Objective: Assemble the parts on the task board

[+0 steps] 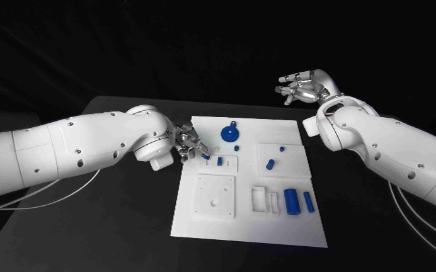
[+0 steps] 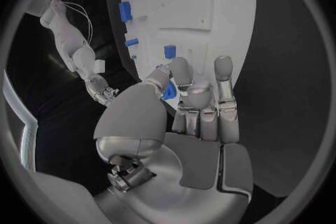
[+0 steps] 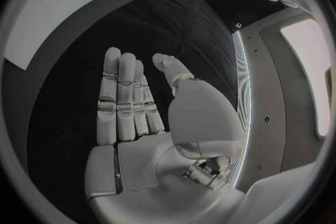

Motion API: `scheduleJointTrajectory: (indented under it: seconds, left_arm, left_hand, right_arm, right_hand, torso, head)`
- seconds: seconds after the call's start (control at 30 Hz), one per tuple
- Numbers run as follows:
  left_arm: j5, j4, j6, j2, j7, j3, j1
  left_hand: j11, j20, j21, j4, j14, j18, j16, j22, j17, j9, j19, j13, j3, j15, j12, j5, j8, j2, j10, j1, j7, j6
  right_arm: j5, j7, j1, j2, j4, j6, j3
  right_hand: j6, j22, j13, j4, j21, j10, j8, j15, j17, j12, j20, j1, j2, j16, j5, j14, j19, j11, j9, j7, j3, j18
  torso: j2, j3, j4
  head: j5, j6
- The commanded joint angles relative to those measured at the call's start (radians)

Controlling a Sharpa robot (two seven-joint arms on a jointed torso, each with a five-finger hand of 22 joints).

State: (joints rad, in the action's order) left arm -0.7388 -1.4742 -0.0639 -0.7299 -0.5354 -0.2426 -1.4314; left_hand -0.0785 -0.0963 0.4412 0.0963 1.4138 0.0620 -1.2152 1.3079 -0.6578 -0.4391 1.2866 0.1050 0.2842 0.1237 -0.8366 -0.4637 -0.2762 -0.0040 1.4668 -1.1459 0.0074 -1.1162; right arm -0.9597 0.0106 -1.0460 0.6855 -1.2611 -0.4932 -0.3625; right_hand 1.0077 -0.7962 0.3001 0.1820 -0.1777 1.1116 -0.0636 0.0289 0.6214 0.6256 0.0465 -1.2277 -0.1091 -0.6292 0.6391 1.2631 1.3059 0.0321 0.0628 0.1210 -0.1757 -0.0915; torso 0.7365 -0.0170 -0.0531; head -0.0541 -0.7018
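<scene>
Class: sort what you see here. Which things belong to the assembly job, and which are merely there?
Belong to the job: task board; blue gear; blue cylinder; small blue part pinched by the left hand.

Merely there: black table; right hand, holding nothing.

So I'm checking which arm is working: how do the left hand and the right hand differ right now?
The left hand is at the task board's left edge; the right hand is beyond its far right corner. The left hand pinches a small blue part; the right hand holds nothing, fingers partly bent. Both are silver.
</scene>
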Motion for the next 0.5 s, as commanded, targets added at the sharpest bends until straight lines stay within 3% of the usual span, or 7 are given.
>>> scheduleJointTrajectory:
  seconds: [0.03, 0.5]
  left_arm:
    - [-0.032, 0.0, -0.015, 0.007, -0.01, 0.0, 0.003]
    - [-0.057, 0.011, 0.02, 0.016, -0.022, -0.001, 0.014]
  left_hand:
    - [-0.009, 0.007, 0.004, 0.036, 0.01, 0.017, -0.006, 0.018, -0.003, -0.307, -0.002, -0.002, 0.045, 0.0, -0.006, -0.004, -0.025, 0.008, 0.048, -0.002, -0.026, -0.032]
    - [-0.009, 0.01, 0.007, 0.034, 0.009, 0.021, -0.007, 0.018, -0.003, -0.309, -0.004, -0.015, 0.047, 0.0, -0.011, 0.004, -0.033, 0.013, 0.048, 0.001, -0.027, -0.027]
  right_arm:
    - [-0.004, -0.003, 0.001, 0.0, -0.002, 0.012, 0.0]
    - [-0.004, -0.003, 0.001, 0.002, -0.003, 0.008, 0.0]
  right_hand:
    - [-0.002, -0.001, -0.001, 0.005, -0.007, -0.007, 0.001, -0.002, -0.001, -0.003, 0.001, 0.003, -0.001, 0.005, 0.004, -0.005, -0.004, -0.002, 0.0, 0.007, -0.006, 0.012]
    - [-0.001, -0.002, -0.002, 0.006, -0.008, -0.006, 0.002, -0.002, -0.001, -0.003, 0.002, 0.005, 0.0, 0.004, 0.004, -0.005, -0.004, -0.003, 0.0, 0.007, -0.007, 0.012]
  torso:
    - [0.0, -0.0005, 0.0003]
    - [0.0, -0.0015, -0.0002]
  head:
    - [0.002, -0.003]
    - [0.005, -0.002]
